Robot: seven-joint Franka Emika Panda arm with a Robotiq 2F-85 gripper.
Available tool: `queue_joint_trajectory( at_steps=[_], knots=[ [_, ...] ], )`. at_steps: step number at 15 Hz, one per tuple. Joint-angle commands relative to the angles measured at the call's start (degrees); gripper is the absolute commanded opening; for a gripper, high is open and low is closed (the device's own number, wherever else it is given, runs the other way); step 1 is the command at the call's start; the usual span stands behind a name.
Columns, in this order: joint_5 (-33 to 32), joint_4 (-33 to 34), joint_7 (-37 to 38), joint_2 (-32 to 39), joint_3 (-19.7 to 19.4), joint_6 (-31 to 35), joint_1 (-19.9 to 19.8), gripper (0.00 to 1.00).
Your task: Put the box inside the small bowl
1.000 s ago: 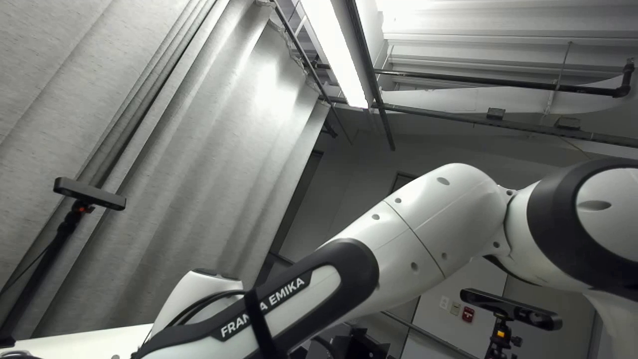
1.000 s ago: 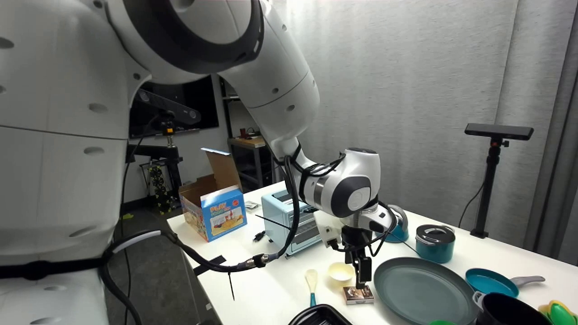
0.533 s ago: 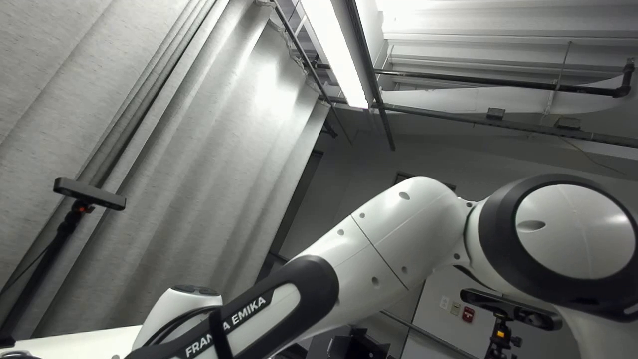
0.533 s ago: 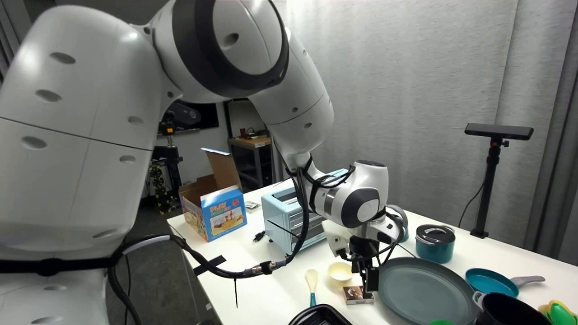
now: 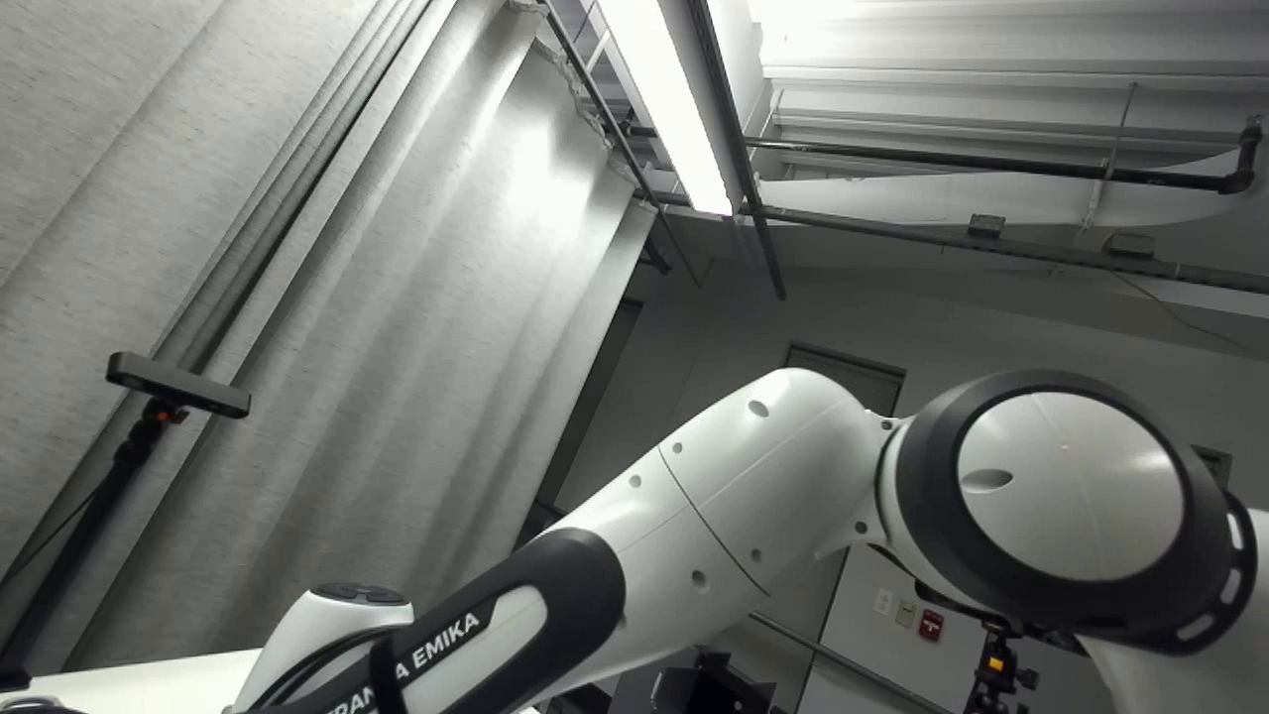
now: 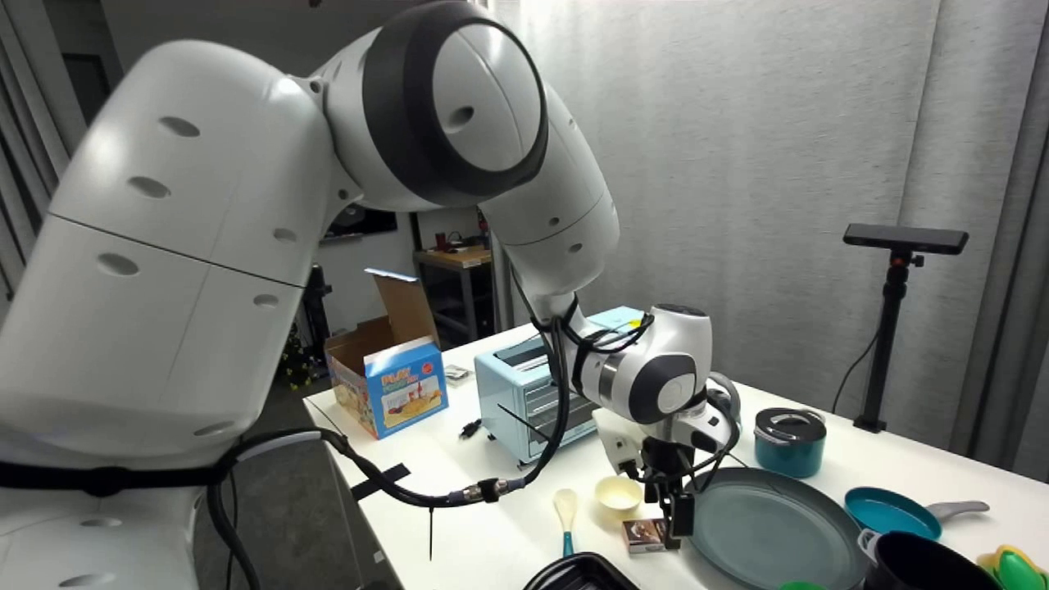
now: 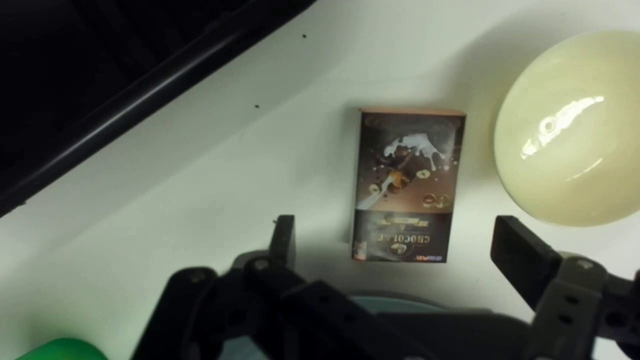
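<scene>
"The box (image 7: 407,185): where was it in the wrist view?"

"Flat on the table (image 7: 200,180), just beside the small bowl (image 7: 575,130), apart from it. My gripper (image 7: 395,225) had its fingers (image 7: 525,260) spread wide."

"And from outside?"

"In an exterior view one finger covered an end of the box, near the grey plate (image 6: 774,528); I couldn't tell whether it touched. In an exterior view my bent arm (image 5: 714,486) crossed before a curtain (image 5: 397,397)."

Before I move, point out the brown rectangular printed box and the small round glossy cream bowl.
Brown rectangular printed box (image 7: 406,187): wrist view, printed top face.
Small round glossy cream bowl (image 7: 575,137): wrist view, inside surface.
</scene>
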Motion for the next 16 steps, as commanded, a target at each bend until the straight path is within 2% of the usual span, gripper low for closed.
queue_joint_trajectory(
  at_steps=[1,16],
  knots=[
    [0.8,3.0,1.1,2.4,-1.2,-0.5,1.8,1.0],
    [1.9,3.3,2.2,4.8,-1.0,0.3,2.9,1.0]
  ],
)
